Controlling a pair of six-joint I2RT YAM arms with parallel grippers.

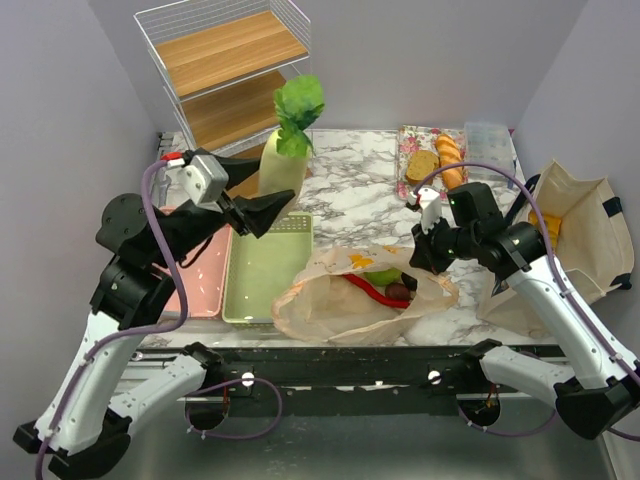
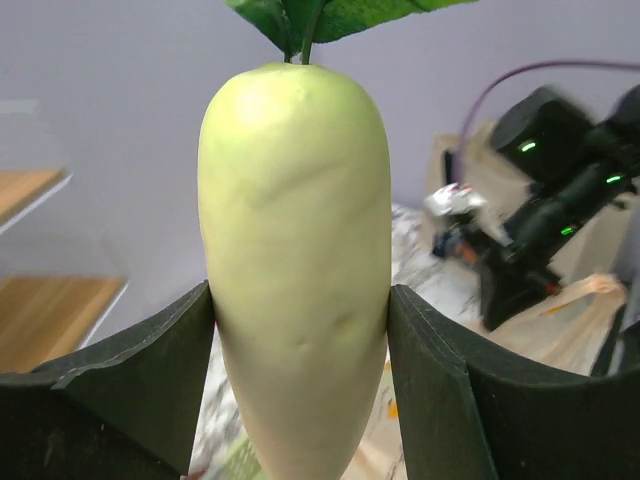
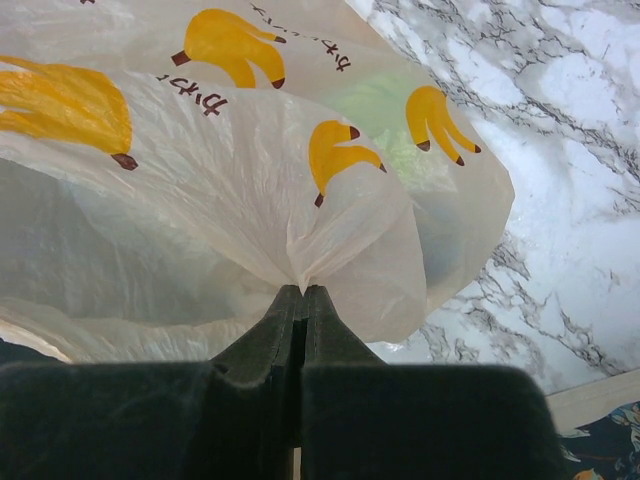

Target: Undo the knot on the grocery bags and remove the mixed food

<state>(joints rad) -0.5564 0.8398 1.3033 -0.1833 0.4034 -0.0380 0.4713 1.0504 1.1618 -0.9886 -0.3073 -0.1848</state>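
top view: left of centre, the left gripper (image 1: 284,203) holds a pale long radish (image 1: 283,160) upright above the green tray (image 1: 262,280), jaws spread around its lower half. the right gripper (image 3: 302,300) is pressed together on a fold of the banana-print grocery bag (image 3: 250,190), which lies open at lower centre with a red chilli (image 1: 372,292) inside. risks: the smooth, top-heavy radish could slip or tip; the thin film could tear.

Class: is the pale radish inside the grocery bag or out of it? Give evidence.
Out. The left end effector holds the radish upright, leaves up, well apart from the bag.
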